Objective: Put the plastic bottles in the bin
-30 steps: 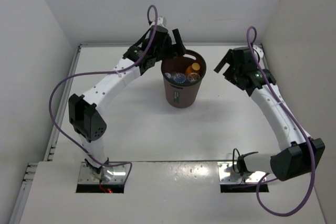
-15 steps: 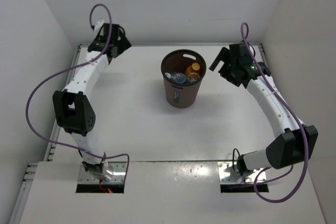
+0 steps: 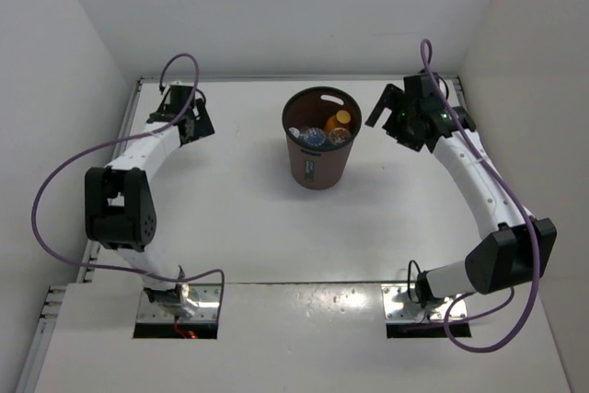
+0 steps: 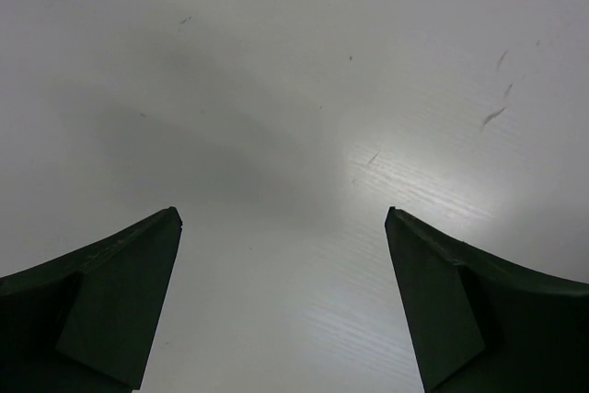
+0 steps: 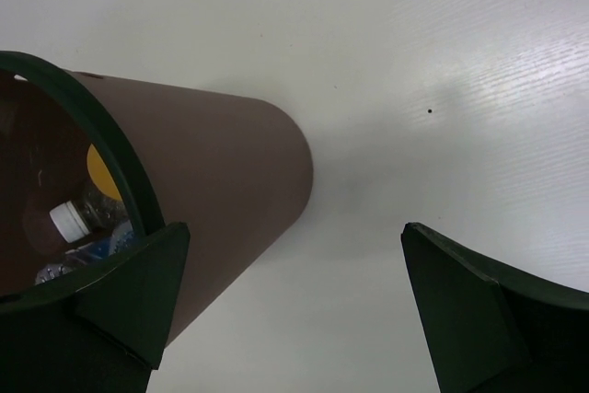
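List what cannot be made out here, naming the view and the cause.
- Number of bottles in the bin: top view, too small and piled together.
- Wording on the bin's label: top view, too small.
- The bin's inside: right wrist view, mostly cut off by the left edge.
- The bin: left wrist view, out of frame; only table shows.

Twin arms bolted side by side: left arm (image 3: 147, 146) and right arm (image 3: 479, 186) in white link shells, black housings at joints. Purple cable (image 3: 46, 200) looped loose off each. Bare metal base plates (image 3: 179, 306) sunk in table (image 3: 276, 227) cut-outs. Left hand (image 4: 283, 218), right hand (image 5: 293, 227): matte, dark green-black wedge fingers (image 4: 101, 310).
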Tool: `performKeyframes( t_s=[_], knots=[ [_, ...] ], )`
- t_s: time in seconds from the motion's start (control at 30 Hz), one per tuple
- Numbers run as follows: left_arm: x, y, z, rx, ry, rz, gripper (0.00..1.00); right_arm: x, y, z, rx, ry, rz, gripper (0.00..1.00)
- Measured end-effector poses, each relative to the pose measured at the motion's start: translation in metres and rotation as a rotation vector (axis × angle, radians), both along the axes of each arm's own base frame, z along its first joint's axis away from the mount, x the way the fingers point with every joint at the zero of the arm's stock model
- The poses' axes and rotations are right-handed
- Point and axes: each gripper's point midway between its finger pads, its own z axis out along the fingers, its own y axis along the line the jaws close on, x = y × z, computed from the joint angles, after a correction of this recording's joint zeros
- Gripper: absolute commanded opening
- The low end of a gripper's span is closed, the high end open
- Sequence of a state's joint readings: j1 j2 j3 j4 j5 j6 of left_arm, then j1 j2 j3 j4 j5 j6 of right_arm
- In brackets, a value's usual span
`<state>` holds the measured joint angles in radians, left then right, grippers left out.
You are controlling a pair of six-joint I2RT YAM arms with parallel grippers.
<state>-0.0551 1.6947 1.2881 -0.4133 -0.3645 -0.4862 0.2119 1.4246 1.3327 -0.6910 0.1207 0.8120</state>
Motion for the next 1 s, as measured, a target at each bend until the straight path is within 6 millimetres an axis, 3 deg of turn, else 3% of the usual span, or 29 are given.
performKeyframes(
  t_s=[0.17, 0.37, 0.53, 0.8, 1.0],
  knots=[
    [-0.018, 0.020, -0.014, 0.005, 0.026, -0.029, 1.00, 0.003, -0.005, 0.012, -0.018, -0.016, 0.004, 1.00],
    [-0.013, 0.032, -0.010, -0.006, -0.010, -0.047, 1.00, 0.005, -0.004, 0.011, -0.012, -0.013, 0.008, 1.00],
    [-0.008, 0.023, -0.008, -0.020, -0.039, -0.108, 1.00, 0.004, -0.003, -0.001, -0.004, 0.023, 0.017, 1.00],
    [-0.027, 0.017, -0.039, -0.038, 0.031, -0.149, 1.00, -0.008, -0.011, -0.028, -0.021, 0.095, 0.001, 1.00],
    [-0.030, 0.016, -0.024, -0.021, -0.004, -0.172, 1.00, -0.029, -0.015, -0.049, -0.024, 0.137, 0.001, 1.00]
  ],
)
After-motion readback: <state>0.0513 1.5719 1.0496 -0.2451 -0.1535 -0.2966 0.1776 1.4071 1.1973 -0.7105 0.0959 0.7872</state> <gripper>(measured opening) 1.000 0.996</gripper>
